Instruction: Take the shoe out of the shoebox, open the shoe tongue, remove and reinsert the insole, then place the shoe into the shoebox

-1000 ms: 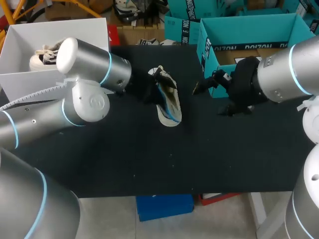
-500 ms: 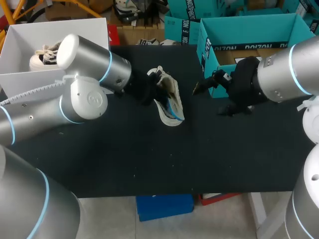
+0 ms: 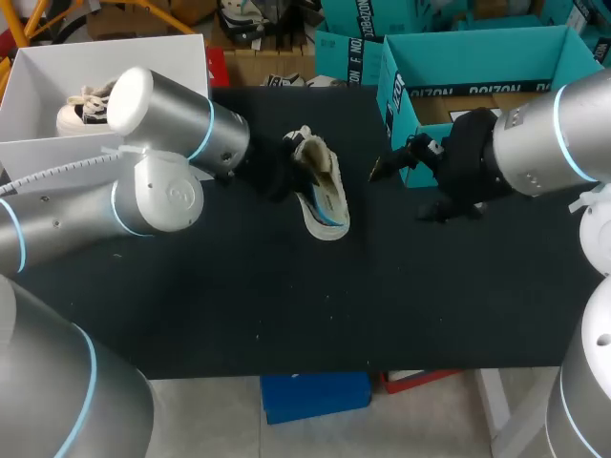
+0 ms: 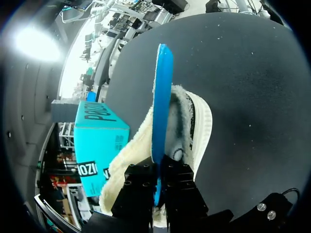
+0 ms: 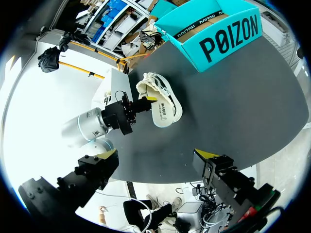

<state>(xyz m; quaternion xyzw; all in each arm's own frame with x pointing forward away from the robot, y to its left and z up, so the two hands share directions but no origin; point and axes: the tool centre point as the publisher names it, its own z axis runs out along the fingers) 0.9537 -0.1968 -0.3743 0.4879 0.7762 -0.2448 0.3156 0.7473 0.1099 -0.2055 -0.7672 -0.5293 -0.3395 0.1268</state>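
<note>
Pincer of the left arm is clamped on the blue insole. Its two dark fingers press the insole's near end from both sides. The insole stands edge-on and runs straight out from the fingers, over the mouth of the shoe. How much of it sits inside the shoe cannot be told. The shoe is cream with a fleecy lining and a thick pale sole, and the wrist view shows its opening just ahead of the fingers.

From above, the shoe lies on the black tabletop, upright on its sole so that the inside and a blue streak show. The left arm comes in at the shoe's upper end, where its dark pincer meets the opening.

The right pincer hangs well apart from the shoe on the shoe's other side. Its yellow-tipped fingers are spread wide with only bare tabletop between them. From there the shoe shows with the left arm's pincer at its end.

The teal shoebox stands open beyond the shoe, behind the right pincer, and the shoe is outside it. On the shoe's far side from the shoebox stands a white box with a light sneaker in it.
</note>
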